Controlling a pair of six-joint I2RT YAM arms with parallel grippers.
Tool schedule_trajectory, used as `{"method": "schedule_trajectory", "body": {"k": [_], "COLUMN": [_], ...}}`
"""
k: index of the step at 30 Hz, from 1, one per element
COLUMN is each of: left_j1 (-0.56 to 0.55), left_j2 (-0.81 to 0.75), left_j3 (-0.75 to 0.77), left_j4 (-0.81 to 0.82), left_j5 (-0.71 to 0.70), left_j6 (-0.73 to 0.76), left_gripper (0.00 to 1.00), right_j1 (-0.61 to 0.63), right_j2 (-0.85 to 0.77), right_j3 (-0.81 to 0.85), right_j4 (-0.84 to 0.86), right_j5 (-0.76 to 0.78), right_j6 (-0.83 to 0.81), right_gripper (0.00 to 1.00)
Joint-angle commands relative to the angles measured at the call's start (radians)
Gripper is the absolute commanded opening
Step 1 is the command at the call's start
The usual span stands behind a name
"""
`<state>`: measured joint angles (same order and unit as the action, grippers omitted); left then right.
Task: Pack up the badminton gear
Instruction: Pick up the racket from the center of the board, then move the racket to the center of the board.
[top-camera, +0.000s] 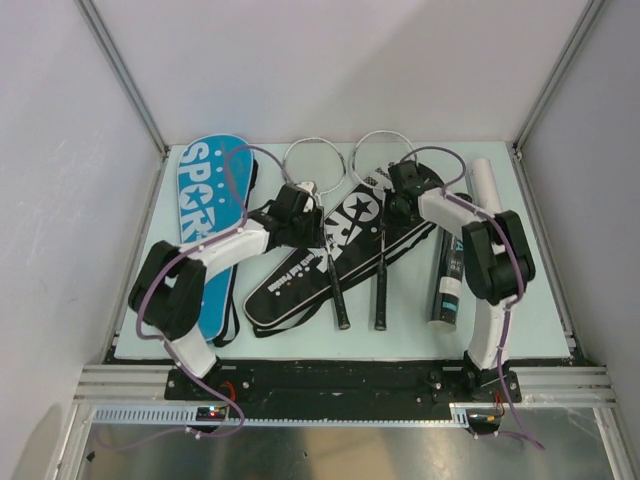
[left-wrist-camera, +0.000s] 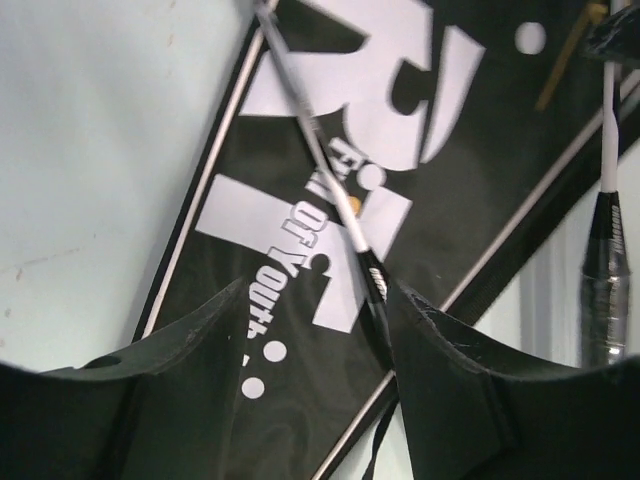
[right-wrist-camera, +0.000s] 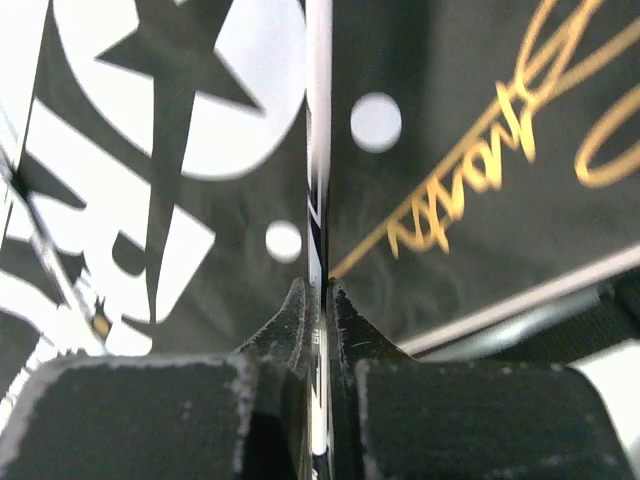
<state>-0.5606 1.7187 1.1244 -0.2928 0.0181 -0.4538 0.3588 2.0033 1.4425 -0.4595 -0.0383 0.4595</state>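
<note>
Two thin-framed rackets lie across the black "SPORT" bag (top-camera: 300, 285) in mid-table. My right gripper (top-camera: 400, 197) is shut on the shaft of the right racket (top-camera: 381, 270); in the right wrist view the thin shaft (right-wrist-camera: 318, 150) is pinched between the fingertips of the gripper (right-wrist-camera: 318, 295). My left gripper (top-camera: 300, 218) hangs open over the left racket (top-camera: 335, 290). In the left wrist view that racket's shaft (left-wrist-camera: 320, 160) runs diagonally down to the inner side of the right finger (left-wrist-camera: 450, 350), with the gripper (left-wrist-camera: 320, 330) not closed on it. The blue "SPORT" bag (top-camera: 205, 195) lies at the left.
A black shuttle tube (top-camera: 446, 285) and a white tube (top-camera: 487, 185) lie at the right of the table, close to my right arm. Both racket heads (top-camera: 313, 165) reach past the black bag toward the back wall. The bag's straps trail near the front edge.
</note>
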Motion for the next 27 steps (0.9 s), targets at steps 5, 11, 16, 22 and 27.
{"method": "schedule_trajectory", "body": {"k": [5, 11, 16, 22, 27], "left_j1": [-0.112, -0.185, -0.156, -0.144, -0.132], "left_j2": [-0.094, -0.073, -0.015, 0.11, 0.213], "left_j3": [0.05, 0.042, 0.078, 0.151, 0.18], "left_j4": [0.036, 0.034, -0.01, -0.02, -0.022], "left_j5": [0.053, -0.034, -0.178, -0.179, -0.153], "left_j6": [0.354, 0.408, 0.281, 0.174, 0.164], "left_gripper": [0.6, 0.62, 0.66, 0.6, 0.6], "right_j1": [0.011, -0.001, -0.004, -0.016, -0.032], "right_j2": [-0.418, -0.623, -0.774, -0.894, -0.942], "right_j3": [-0.219, -0.344, -0.427, -0.46, -0.462], "right_j4": [-0.053, -0.102, -0.114, -0.117, -0.119], "right_j5": [0.079, 0.13, 0.129, 0.137, 0.134], "right_j6": [-0.013, 0.006, 0.014, 0.003, -0.008], "right_gripper": [0.0, 0.0, 0.0, 0.0, 0.0]}}
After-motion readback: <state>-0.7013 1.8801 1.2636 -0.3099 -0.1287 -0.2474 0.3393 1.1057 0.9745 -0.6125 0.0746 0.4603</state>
